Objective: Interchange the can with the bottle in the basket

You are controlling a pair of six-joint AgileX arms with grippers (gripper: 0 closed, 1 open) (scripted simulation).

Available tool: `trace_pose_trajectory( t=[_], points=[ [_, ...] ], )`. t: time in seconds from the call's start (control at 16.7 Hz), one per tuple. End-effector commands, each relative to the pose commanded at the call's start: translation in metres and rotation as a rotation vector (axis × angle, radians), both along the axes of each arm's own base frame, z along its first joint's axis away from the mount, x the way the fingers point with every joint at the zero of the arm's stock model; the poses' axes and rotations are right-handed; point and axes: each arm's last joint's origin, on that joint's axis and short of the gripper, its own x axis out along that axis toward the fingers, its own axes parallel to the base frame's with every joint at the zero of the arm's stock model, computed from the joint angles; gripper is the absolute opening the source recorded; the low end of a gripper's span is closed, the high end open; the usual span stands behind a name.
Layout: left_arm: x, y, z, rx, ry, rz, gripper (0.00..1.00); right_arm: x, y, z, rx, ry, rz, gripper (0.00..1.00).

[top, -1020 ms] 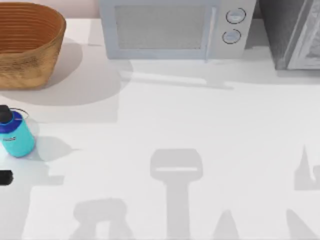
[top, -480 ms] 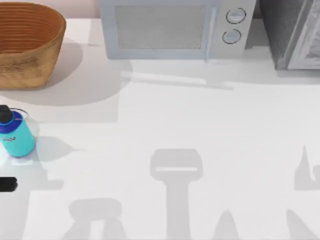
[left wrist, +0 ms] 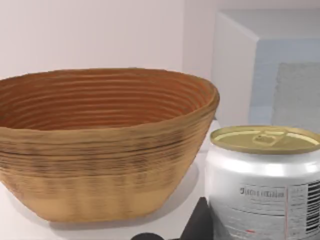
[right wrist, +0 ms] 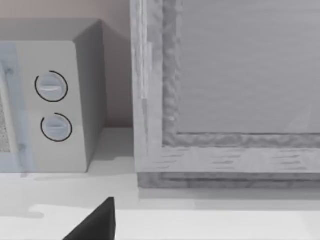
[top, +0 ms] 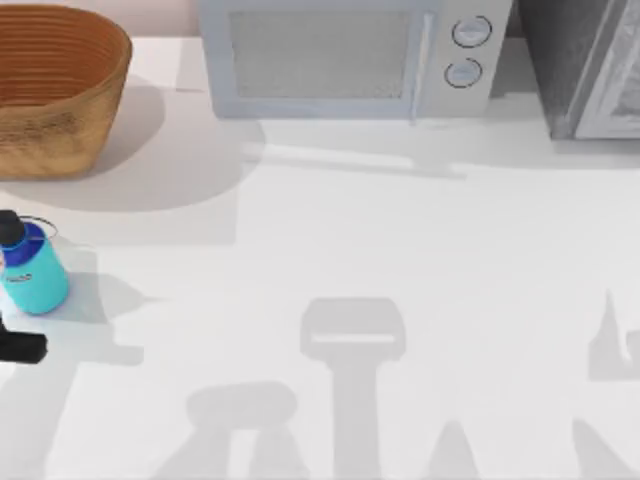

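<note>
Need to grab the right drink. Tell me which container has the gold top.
The can: white, with a dull gold top. The bottle is teal with a black cap.

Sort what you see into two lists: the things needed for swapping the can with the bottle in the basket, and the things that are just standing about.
Needed for the job: can, bottle, basket.

Just standing about: microwave, grey cabinet.

The can (left wrist: pixel 265 185) and basket (top: pixel 50 90) are cut off by picture edges
</note>
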Motion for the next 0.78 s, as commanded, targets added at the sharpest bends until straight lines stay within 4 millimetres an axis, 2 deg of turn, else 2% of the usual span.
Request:
trace_pose_trajectory(
  t=[0.24,0.48,0.66,0.78],
  points=[
    [0.028,-0.012,0.038,-0.002,-0.023,-0.189,0.0,0.0,0.0,0.0,0.0,0.0,0.0,1.0],
    [0.08,-0.033,0.07,-0.002,-0.058,-0.43,0.0,0.0,0.0,0.0,0.0,0.0,0.0,1.0],
    [0.132,-0.057,0.076,-0.003,-0.079,-0.625,0.0,0.0,0.0,0.0,0.0,0.0,0.0,1.0],
    [0.168,-0.076,0.068,-0.005,-0.087,-0.757,0.0,0.0,0.0,0.0,0.0,0.0,0.0,1.0]
  ],
)
